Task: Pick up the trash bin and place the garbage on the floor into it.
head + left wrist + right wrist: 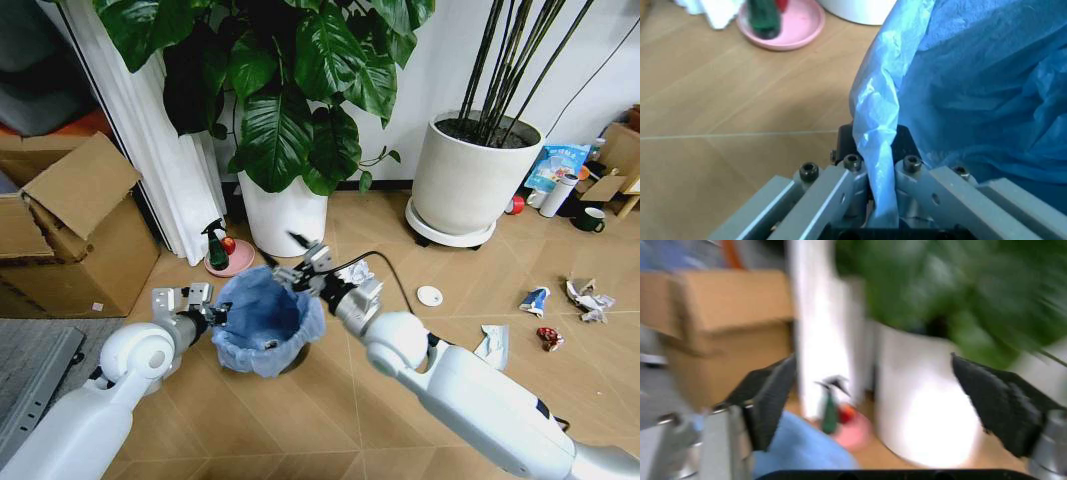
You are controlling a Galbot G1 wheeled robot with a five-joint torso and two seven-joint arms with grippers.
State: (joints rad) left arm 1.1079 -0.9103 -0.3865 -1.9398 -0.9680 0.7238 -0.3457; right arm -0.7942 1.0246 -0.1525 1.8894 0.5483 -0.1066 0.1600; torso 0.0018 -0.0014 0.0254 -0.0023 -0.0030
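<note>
left wrist view: left end effector pinches trash bin liner; right end effector gapes.

Setting: indoor room, office or home corner; exact type cannot be determined. Floor laid with wood-pattern tiles. White wall seen behind. Two large white plant pots placed on floor: one with broad-leaf plant, other with tall thin stems, set on wheeled base. White curtain hung at left. Open cardboard boxes stacked beside curtain. Cable run down wall.
</note>
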